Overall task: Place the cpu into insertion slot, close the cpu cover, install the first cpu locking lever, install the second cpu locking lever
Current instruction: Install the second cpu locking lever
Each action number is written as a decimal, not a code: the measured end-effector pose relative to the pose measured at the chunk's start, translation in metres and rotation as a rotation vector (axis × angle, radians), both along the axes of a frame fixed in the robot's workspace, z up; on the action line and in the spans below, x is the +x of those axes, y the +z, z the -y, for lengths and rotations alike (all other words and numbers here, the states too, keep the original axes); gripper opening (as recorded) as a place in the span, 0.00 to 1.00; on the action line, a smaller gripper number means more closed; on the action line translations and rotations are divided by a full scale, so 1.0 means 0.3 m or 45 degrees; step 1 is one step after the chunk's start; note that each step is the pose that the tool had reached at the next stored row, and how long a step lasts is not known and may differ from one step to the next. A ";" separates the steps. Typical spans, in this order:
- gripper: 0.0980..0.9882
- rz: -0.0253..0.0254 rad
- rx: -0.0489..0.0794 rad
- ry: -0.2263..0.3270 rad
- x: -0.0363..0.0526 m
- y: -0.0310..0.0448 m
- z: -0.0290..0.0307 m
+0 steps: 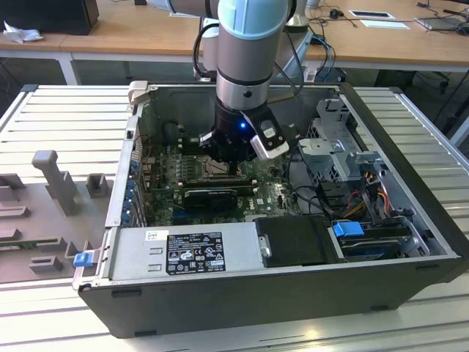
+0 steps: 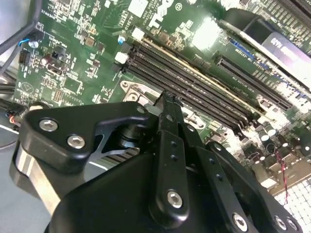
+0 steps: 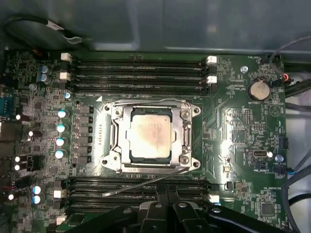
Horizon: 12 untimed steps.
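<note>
In the first wrist view the cpu (image 3: 150,133) lies in its socket, its pale top showing through the window of the cpu cover (image 3: 125,133), which is folded flat over it. One thin wire lever (image 3: 150,101) runs straight along the socket's far edge. A second wire lever (image 3: 141,184) slants loose across the near memory slots, just beyond my fingertips. My gripper (image 3: 167,195) is shut, its black fingers together with nothing seen between them. In the second wrist view the gripper (image 2: 165,99) tip sits low by the socket's corner. The exterior view has the gripper (image 1: 233,167) down inside the case over the socket.
Memory slots (image 3: 136,73) flank the socket on both sides. A long black card (image 1: 212,194) lies just in front of the socket. The power supply (image 1: 183,249), drive cage (image 1: 337,139) and cables (image 1: 366,183) crowd the case's front and the exterior view's right.
</note>
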<state>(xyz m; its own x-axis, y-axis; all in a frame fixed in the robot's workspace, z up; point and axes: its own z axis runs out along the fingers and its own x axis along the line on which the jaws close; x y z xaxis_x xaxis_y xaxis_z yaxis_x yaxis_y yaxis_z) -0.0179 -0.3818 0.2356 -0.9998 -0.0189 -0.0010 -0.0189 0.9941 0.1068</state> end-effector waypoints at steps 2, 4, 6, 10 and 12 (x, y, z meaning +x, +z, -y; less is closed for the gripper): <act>0.01 0.0001 0.006 0.003 -0.013 -0.001 0.002; 0.01 0.0002 0.008 0.007 -0.030 -0.001 0.003; 0.01 0.0001 0.010 0.012 -0.047 -0.001 0.003; 0.01 0.0002 0.024 0.041 -0.090 -0.005 0.002; 0.01 -0.0002 0.034 0.066 -0.139 -0.045 0.003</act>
<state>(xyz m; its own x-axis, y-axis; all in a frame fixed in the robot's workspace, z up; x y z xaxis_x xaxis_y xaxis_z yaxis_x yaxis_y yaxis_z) -0.0596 -0.3826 0.2221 -0.9975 -0.0707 -0.0020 -0.0703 0.9886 0.1332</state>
